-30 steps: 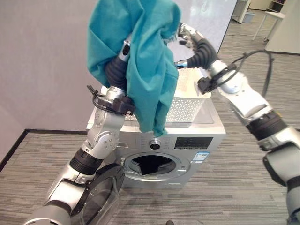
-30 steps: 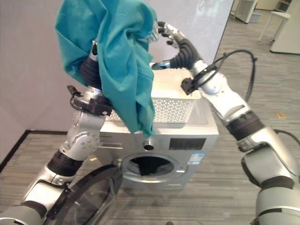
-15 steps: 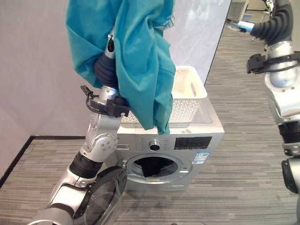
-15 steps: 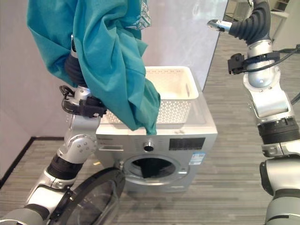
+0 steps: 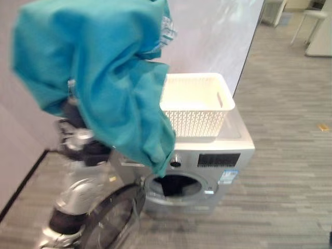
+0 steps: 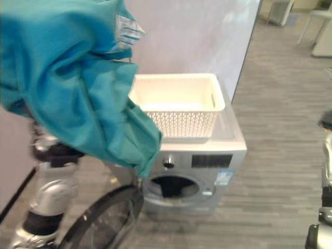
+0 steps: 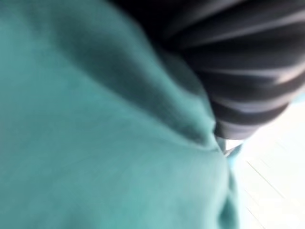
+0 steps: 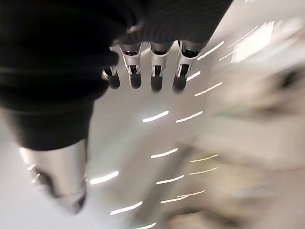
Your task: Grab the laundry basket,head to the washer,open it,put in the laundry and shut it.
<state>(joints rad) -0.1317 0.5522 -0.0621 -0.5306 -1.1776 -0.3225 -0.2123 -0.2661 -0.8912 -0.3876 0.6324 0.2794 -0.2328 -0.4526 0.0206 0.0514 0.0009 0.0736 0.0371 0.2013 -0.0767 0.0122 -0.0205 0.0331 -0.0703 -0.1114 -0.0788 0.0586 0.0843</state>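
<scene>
A large teal cloth [image 5: 114,93] hangs over my raised left arm, up and to the left of the washer [image 5: 228,155]. Its lowest corner dangles just above the drum opening. My left hand [image 7: 238,62] is wrapped in the cloth, with its dark cover showing in the left wrist view. The white laundry basket [image 5: 197,122] stands on top of the washer. The round door [image 5: 111,220] is swung open to the left, and a dark garment [image 5: 174,185] hangs in the drum mouth. My right hand [image 8: 152,71] is off to the right, relaxed and holding nothing.
A pale wall panel [image 5: 207,31] rises right behind the washer. Grey striped floor [image 5: 290,155] stretches out to the right, with white furniture [image 5: 311,21] far back right. A black skirting line [image 5: 21,181] runs along the wall at lower left.
The view has shifted. My left arm has swung the teal cloth left and nearer the camera. My right arm has pulled away from the basket and gone off to the right.
</scene>
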